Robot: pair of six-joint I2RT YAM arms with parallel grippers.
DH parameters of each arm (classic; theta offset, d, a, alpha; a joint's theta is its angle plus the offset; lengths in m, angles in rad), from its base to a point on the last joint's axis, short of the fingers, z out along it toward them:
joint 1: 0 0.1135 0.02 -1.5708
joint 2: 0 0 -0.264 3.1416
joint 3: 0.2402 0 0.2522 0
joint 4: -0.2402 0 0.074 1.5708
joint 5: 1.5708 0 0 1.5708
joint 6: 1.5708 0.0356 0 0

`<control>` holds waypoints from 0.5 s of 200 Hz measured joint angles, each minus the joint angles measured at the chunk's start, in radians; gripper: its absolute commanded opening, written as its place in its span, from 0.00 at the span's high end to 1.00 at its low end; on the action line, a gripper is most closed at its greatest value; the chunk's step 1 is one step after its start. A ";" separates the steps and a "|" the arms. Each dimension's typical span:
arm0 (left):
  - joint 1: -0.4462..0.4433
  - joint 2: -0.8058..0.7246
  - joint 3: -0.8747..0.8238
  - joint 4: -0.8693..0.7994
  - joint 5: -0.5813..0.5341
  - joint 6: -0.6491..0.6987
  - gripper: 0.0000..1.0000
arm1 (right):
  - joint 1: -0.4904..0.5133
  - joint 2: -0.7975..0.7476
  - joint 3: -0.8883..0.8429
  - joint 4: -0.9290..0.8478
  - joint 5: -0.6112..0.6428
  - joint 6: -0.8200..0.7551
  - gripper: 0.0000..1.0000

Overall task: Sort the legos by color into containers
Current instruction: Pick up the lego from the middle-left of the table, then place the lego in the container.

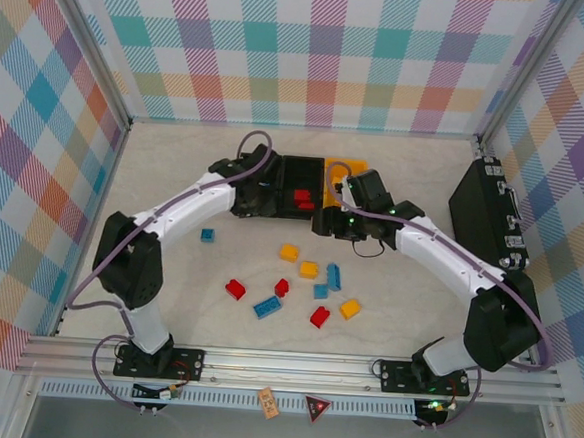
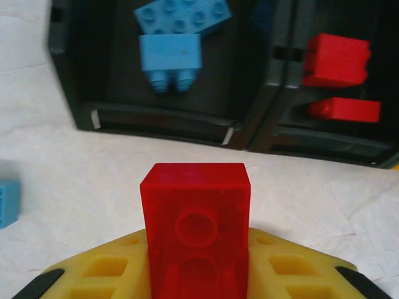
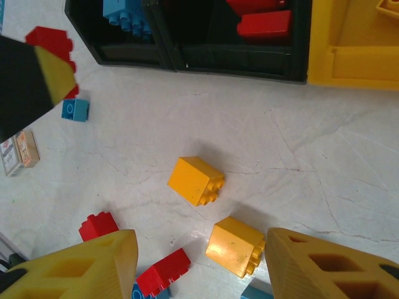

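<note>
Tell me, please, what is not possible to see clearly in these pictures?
Top view: the left arm hides most of the black bin holding blue bricks.
Right wrist view: the frame's edges cut off the yellow bin; its contents cannot be counted.
Left wrist view: the bottom edge cuts off the red brick in the left gripper.

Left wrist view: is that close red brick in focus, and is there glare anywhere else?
Left wrist: the red brick looks sharp, the black bin behind it softer. Right wrist: the yellow bricks are crisp, with a sheen on the nearer one. Top external: even light, faint shadows.
</note>
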 measured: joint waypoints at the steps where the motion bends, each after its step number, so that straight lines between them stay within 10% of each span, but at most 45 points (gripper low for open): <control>1: -0.001 0.005 0.006 0.000 0.002 0.000 0.65 | -0.001 0.000 0.000 0.000 0.000 0.001 0.43; 100: -0.022 0.360 0.429 -0.002 0.124 0.052 0.63 | -0.065 -0.049 -0.052 -0.010 0.023 0.076 0.43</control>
